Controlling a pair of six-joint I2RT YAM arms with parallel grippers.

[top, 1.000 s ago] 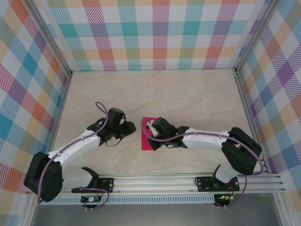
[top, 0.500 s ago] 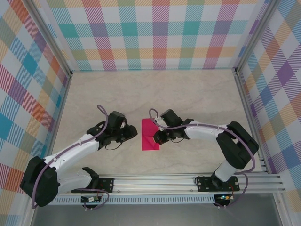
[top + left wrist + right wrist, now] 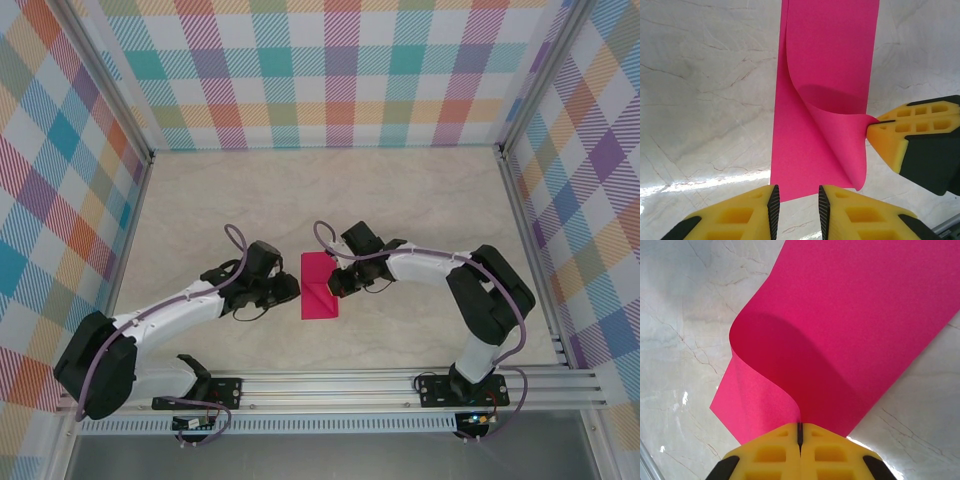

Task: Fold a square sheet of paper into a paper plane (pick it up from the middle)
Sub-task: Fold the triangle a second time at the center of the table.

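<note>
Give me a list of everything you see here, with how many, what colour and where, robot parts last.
square sheet of paper: one, magenta-pink, middle of the table, a flap on its right side curled up
table: one, pale marbled beige, under everything
walls: three, pastel plaid, left, back and right of the table
rail: one, silver metal, along the near edge, with both arm bases on it
cables: two, purple, one along each arm
arms: two, white and black, reaching in from either side toward the paper
left gripper: one, yellow fingers, slightly apart at the paper's left edge
right gripper: one, yellow fingers, shut on the curled flap
</note>
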